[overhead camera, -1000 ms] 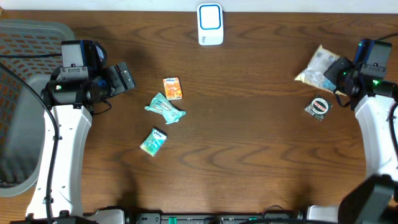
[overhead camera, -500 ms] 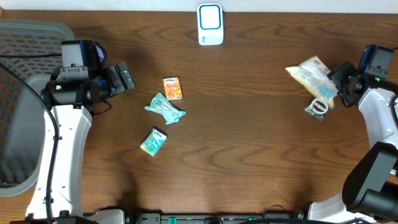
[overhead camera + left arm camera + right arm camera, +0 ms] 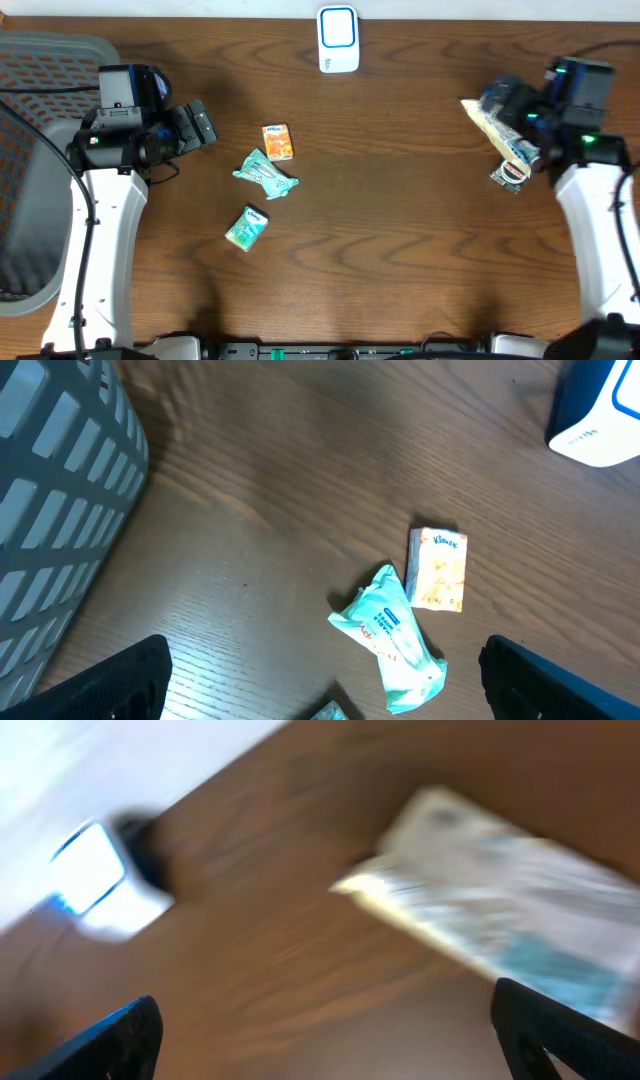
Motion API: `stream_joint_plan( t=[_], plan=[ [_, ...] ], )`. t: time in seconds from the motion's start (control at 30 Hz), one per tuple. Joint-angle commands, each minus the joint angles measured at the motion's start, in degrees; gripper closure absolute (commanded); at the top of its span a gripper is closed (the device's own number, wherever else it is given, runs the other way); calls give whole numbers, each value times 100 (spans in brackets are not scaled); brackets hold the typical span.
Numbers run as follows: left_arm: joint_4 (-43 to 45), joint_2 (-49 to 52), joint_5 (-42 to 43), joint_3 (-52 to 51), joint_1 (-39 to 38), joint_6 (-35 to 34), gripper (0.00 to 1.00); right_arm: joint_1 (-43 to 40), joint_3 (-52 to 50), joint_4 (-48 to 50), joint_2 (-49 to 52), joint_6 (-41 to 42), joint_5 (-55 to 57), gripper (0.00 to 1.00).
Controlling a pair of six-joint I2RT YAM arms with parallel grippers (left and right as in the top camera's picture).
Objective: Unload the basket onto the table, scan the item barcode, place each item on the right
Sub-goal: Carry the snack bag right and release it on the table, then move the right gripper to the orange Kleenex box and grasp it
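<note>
The white and blue barcode scanner (image 3: 338, 40) stands at the table's far edge; it shows blurred in the right wrist view (image 3: 100, 880) and at the corner of the left wrist view (image 3: 600, 415). A cream and blue bag (image 3: 510, 143) lies on the table at the right, blurred in the right wrist view (image 3: 510, 930). My right gripper (image 3: 500, 102) hangs open high over the bag's far end, nothing between its fingers (image 3: 560, 1030). My left gripper (image 3: 195, 125) is open and empty at the left, its fingers (image 3: 100, 685) wide apart.
An orange packet (image 3: 277, 142), a teal wrapper (image 3: 265, 172) and a small teal packet (image 3: 246, 227) lie left of centre. A round black and white item (image 3: 513, 171) sits beside the bag. A grey mesh basket (image 3: 40, 60) stands at the far left.
My right gripper has opened and let go of the bag, which shifted left and now lies on the table. The right arm swung round above it. The left arm has not moved.
</note>
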Motion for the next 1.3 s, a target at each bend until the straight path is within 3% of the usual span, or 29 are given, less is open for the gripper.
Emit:
stream_joint_plan(
  t=[0.0, 0.2, 0.5, 0.8, 0.97, 1.17, 1.2, 1.23, 1.27],
  plan=[
    [-22, 11, -52, 33, 17, 98, 2, 833, 94, 42, 101, -442, -271, 1],
    [-20, 11, -52, 33, 17, 98, 3, 2271, 846, 63, 732, -468, -221, 1],
    [-20, 11, -52, 33, 17, 98, 2, 3359, 3939, -1512, 3108, -800, -225, 1],
    [-20, 11, -52, 33, 17, 98, 2, 3657, 4148, -702, 4634, -769, -1244, 2],
    [-22, 11, -52, 33, 17, 98, 2, 3683, 4148, -393, 5449, -146, -1231, 43],
    [-20, 11, -52, 33, 17, 98, 2, 3797, 4148, -138, 5871, -146, -1231, 48],
    [-20, 11, -52, 33, 17, 98, 2, 3805, 4148, -122, 5906, -149, -1231, 52],
    [-20, 11, -52, 33, 17, 98, 2, 3821, 4148, -129, 5908, -149, -1231, 65],
    [-20, 11, -52, 33, 17, 98, 2, 3829, 4148, -157, 5908, -149, -1231, 69]
  ],
)
